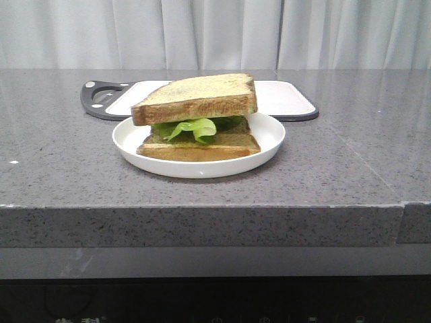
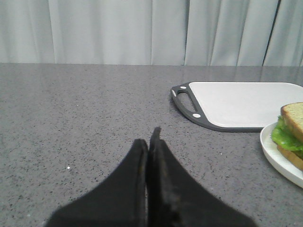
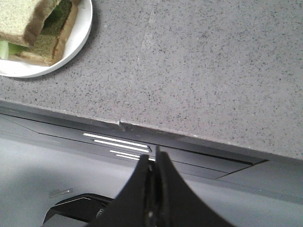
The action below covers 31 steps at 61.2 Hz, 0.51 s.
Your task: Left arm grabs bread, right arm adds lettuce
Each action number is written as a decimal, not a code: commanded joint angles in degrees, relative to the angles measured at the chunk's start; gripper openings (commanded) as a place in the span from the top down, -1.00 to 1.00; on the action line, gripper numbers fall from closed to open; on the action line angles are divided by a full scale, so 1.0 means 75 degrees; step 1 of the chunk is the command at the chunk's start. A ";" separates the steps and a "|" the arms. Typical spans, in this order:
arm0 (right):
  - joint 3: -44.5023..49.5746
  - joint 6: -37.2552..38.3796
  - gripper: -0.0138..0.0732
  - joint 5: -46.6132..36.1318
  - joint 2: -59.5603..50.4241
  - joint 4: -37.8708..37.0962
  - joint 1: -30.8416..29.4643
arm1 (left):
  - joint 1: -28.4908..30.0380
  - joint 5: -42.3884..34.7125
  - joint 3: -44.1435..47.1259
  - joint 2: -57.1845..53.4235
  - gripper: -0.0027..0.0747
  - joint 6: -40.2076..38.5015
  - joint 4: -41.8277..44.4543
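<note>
With both sets of fingers pressed together on nothing, the left end effector (image 2: 150, 142) sits clenched above bare grey desk (image 2: 85, 123); right end effector (image 3: 152, 163) clenched past the desk's front edge. Bread (image 1: 195, 98): top slice, tilted, resting on lettuce (image 1: 192, 127) over lower slice (image 1: 199, 146). White plate (image 1: 269, 138). Cutting board (image 1: 286, 99) just behind.

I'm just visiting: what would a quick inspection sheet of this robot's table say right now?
Surface: grey speckled counter, no spills seen.
Job's things: bread lies tilted on lettuce over a bottom slice, all on a white plate.
Clutter: cutting board behind the plate.
Grippers: left gripper shut, empty, over the counter; right gripper shut, empty, off the counter's edge.
Cables: nothing seen.
Surroundings: pale curtain behind.
</note>
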 commanded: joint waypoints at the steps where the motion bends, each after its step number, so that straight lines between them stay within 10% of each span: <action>1: -0.0154 -0.0030 0.95 -0.0370 0.0002 -0.0001 -0.0030 | -0.0042 -0.1047 0.0207 -0.0226 0.98 -0.0452 0.0370; 31: -0.0154 -0.0030 0.95 -0.0331 0.0002 -0.0001 -0.0030 | 0.0310 -0.2697 0.1864 -0.0894 0.98 -0.1800 0.1425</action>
